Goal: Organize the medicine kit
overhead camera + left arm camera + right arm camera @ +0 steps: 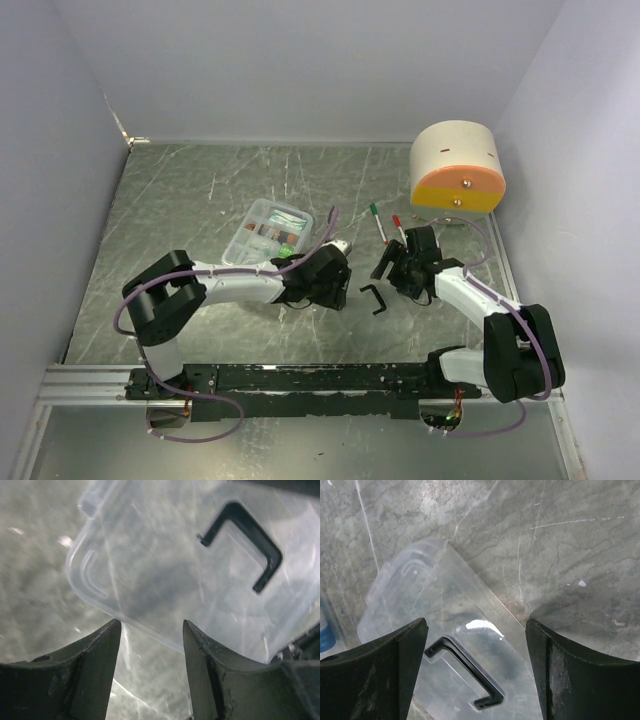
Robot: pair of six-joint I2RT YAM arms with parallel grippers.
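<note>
On the table a clear lid lies flat, its edge at the half-open left gripper; the right gripper gapes wide above it.

Setting recorded as a robotics lab test cell (not a home or a shop). A grey marbled tabletop is boxed in on three sides by plain pale walls. An aluminium rail carrying a black mounting plate is fixed along the near edge. The left arm and right arm are bolted there, and purple cables are left exposed.
</note>
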